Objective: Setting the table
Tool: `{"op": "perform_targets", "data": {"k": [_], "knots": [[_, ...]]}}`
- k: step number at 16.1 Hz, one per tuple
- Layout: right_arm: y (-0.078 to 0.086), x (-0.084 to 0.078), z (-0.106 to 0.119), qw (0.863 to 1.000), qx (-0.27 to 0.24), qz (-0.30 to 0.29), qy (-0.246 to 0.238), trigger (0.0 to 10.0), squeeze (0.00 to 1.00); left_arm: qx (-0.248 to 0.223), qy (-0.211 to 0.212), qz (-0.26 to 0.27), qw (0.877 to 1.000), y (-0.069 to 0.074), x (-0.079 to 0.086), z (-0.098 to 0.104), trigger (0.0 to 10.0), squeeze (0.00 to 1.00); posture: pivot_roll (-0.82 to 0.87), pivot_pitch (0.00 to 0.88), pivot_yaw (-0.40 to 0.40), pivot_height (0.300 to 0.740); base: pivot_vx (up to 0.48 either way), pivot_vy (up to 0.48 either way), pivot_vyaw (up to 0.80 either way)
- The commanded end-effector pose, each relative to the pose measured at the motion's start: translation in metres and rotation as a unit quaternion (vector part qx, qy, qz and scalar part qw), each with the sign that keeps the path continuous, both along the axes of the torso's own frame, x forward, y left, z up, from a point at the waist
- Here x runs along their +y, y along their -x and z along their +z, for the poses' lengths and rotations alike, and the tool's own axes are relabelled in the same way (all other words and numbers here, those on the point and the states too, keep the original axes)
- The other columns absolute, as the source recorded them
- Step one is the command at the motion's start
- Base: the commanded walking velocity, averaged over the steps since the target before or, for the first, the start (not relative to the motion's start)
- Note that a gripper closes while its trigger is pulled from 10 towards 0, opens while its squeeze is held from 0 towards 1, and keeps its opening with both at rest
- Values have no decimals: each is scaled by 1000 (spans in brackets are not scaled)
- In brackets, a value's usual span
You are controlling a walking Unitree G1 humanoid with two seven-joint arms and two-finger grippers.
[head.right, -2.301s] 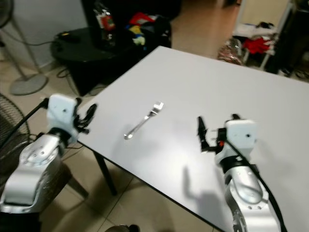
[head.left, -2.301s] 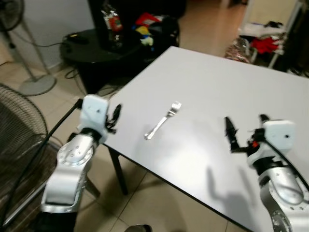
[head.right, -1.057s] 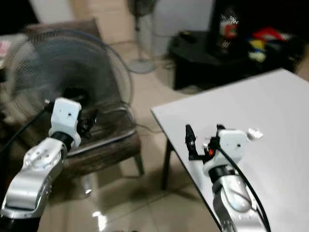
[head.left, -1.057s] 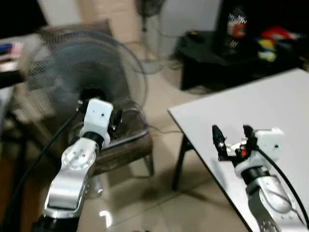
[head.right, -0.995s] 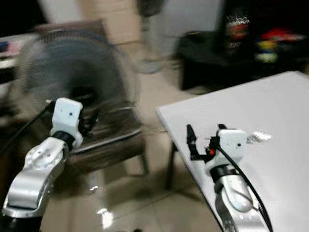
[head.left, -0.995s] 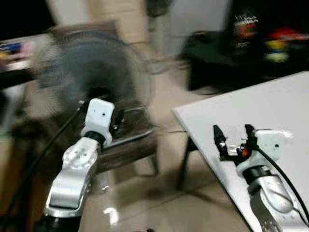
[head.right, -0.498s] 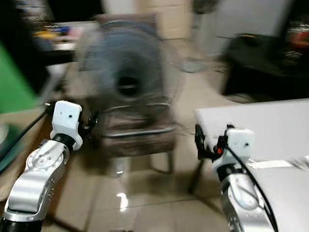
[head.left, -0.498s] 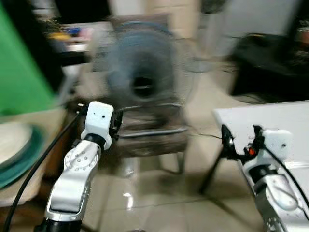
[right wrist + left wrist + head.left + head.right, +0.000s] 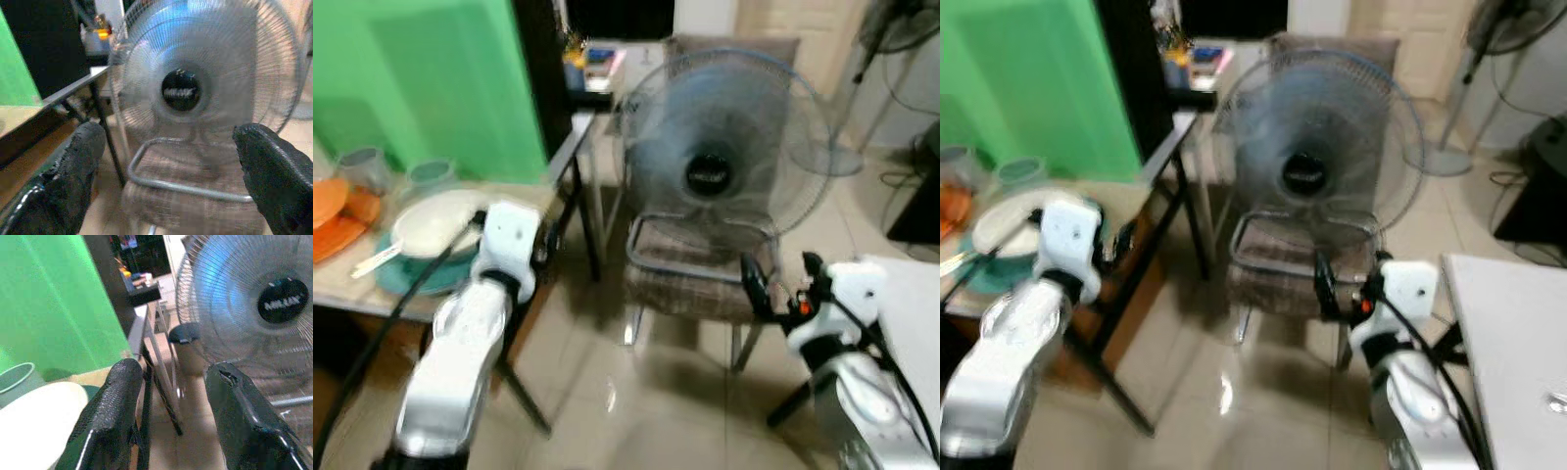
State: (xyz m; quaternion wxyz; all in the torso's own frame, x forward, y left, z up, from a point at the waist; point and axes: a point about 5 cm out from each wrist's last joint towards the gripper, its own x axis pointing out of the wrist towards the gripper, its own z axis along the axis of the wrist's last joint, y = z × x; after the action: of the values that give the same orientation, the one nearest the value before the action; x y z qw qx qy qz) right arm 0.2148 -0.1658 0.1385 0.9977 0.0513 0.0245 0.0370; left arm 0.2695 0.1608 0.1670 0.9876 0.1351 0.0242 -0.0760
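A low side table [image 9: 352, 294] at my left holds the tableware: a white plate [image 9: 435, 227] stacked on a teal plate [image 9: 416, 279], orange dishes [image 9: 337, 211] and two cups [image 9: 364, 164]. A pale utensil [image 9: 377, 259] rests on the teal plate's rim. My left gripper [image 9: 546, 240] hovers open and empty beside the table's near corner; the left wrist view shows its fingers [image 9: 115, 401] apart, with the white plate [image 9: 34, 416] off to one side. My right gripper [image 9: 781, 279] is open and empty, held in front of the chair.
A large standing fan [image 9: 724, 157] sits on a padded metal-framed chair [image 9: 690, 284] straight ahead. A green screen [image 9: 421, 78] stands behind the side table. The white dining table's corner [image 9: 1518, 333] is at the right. A second fan [image 9: 1503, 29] stands far back right.
The whole picture has swung left: the white table slid off to the right and the side table with dishes came into view. Both arms keep their raised pose, grippers still open.
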Motion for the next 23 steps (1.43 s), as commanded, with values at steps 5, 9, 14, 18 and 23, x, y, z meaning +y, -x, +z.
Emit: {"op": "perform_targets", "data": {"k": [5,9,14,18,23], "knots": [[-6,-8,-4,999,11,-51,8,10000,0,13,0,8,1000,0,6,-1,10000,0,76,0,22,740,0,413,0],[-6,-11,-3,997,11,-58,41,10000,0,12,-8,1,1000,-2,4,3,10000,0,83,0,17,740,0,449,0],[-11,-6,-6,998,28,-58,18,10000,0,20,2,6,1000,-4,10,4,10000,0,100,0,8,740,0,480,-193],[-12,-5,-1,998,25,-58,-18,10000,0,29,30,-12,999,-6,1,4,10000,957,92,0,10,740,0,480,-347],[-13,-7,1,998,26,-50,-33,10000,0,28,11,1,1000,-9,5,2,10000,867,76,0,14,740,0,480,-554]]}}
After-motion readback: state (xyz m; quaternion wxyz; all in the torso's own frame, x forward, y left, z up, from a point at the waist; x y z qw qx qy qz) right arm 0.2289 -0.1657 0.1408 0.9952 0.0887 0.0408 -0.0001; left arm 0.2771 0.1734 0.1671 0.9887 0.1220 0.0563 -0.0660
